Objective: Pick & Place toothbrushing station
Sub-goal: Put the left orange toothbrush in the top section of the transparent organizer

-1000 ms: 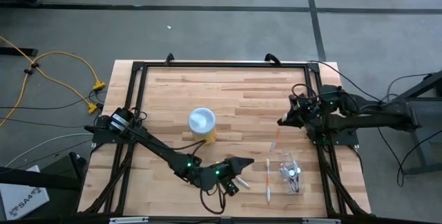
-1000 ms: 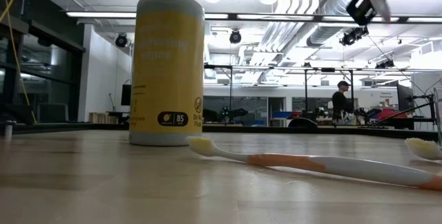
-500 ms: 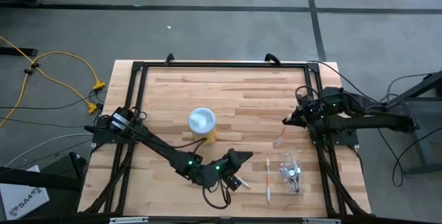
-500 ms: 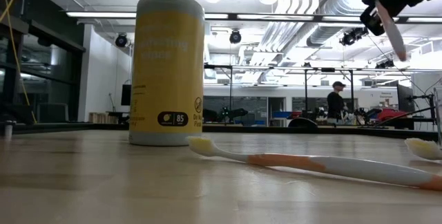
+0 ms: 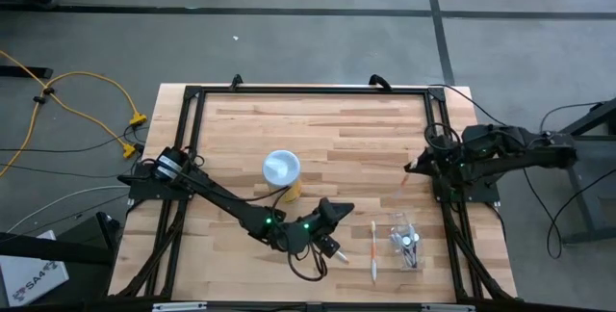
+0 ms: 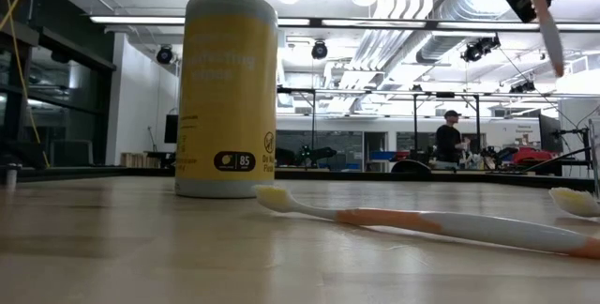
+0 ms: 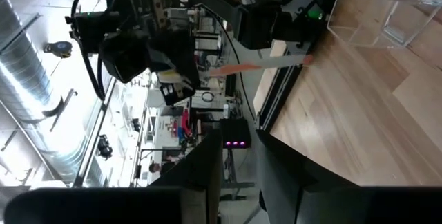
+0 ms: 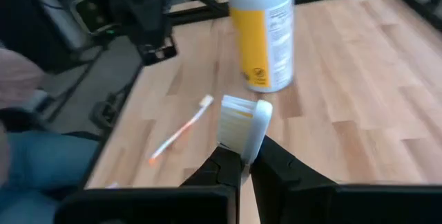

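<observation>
My right gripper [image 5: 412,168], near the table's right edge, is shut on a pink-and-white toothbrush [image 7: 255,65] held above the table. A white-and-orange toothbrush [image 5: 373,247] lies flat on the wood near the front edge. Just to its right stands the clear holder [image 5: 406,239], with small things in it that I cannot make out. My left gripper [image 5: 343,209] hovers level to the left of the lying toothbrush, pointing toward the right edge. Its fingers [image 7: 207,175] stand apart with nothing between them. My right gripper pinches the toothbrush between its two fingers at its bristled head end. The brush runs on ahead along the fingers, its handle's end [image 8: 242,122] foremost. It slants downward toward the table's middle, lifted clear of the wood.
A tall yellow wipes canister [image 5: 282,171] with a white lid stands left of the table's middle. A black frame [image 5: 308,91] runs round the tabletop. Yellow cable [image 5: 87,91] lies on the floor at the left. A person [image 6: 451,138] walks in the room far behind.
My right gripper has drawn back toward the table's right edge, turning with the toothbrush, which now points more steeply down. My left gripper has swung slightly toward the far edge and rolled about its own line.
</observation>
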Available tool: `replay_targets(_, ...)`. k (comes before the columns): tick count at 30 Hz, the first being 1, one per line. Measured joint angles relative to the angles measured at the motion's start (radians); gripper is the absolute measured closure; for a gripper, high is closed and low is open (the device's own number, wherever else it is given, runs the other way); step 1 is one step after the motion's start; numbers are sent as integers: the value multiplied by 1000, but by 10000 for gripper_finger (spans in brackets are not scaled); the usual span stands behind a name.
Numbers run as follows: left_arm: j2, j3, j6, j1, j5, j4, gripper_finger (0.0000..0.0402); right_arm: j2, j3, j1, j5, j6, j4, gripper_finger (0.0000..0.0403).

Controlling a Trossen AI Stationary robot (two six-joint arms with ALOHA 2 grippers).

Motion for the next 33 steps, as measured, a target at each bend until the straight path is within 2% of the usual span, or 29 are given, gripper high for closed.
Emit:
replay_targets(2, 0, 0, 0, 0, 0, 0, 323, -1, 4, 23, 45, -2, -18, 395)
replay_targets(16, 0, 0, 0, 1, -1, 0, 323, -5, 4, 265, 101, 93, -38, 395)
replay_targets(23, 0, 0, -20, 1, -1, 0, 323, 26, -25, 408, 192, 121, -33, 395)
replay_targets(33, 0, 0, -23, -1, 0, 0, 323, 44, -51, 545, 336, 160, -18, 395)
